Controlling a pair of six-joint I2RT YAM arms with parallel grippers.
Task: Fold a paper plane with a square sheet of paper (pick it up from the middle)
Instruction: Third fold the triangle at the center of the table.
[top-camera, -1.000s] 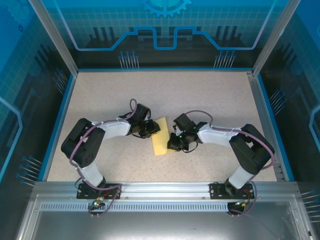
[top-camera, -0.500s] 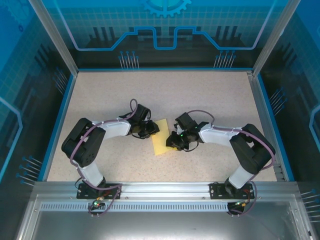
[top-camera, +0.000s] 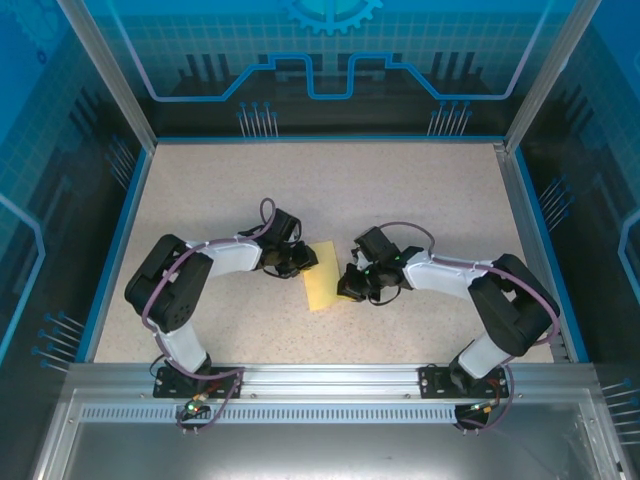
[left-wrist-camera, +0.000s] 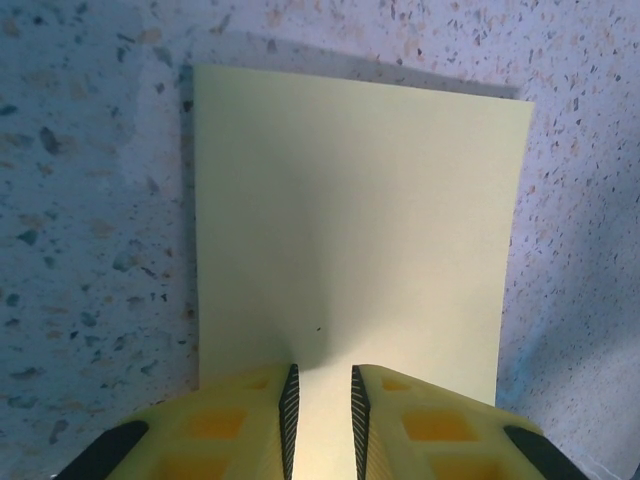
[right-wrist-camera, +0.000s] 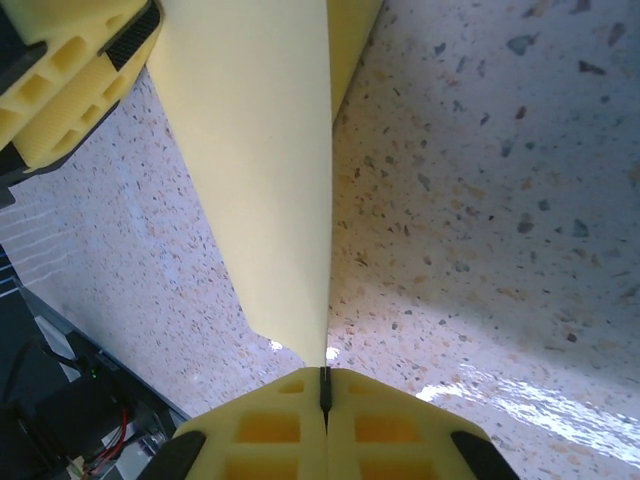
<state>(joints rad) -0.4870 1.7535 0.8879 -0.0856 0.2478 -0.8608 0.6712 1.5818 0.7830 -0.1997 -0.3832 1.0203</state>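
**Item 1. Sheet of paper**: pale yellow, showing as an upright rectangle rather than a square (a second layer shows along one long edge in the right wrist view). It lies near the middle of the table, between the two claws.

**Item 2. Left claw**: at the sheet's upper left edge. In its own view the fingers stand a narrow gap apart over the sheet's near edge, with paper showing in the gap. I cannot tell whether they clamp it.

**Item 3. Right claw**: at the sheet's lower right edge. In its own view the fingers are pressed together, and the sheet's narrow end reaches their tips. I cannot tell whether paper is caught there.

**Item 4. Table**: speckled beige, ringed by a blue rim and holding the sheet.
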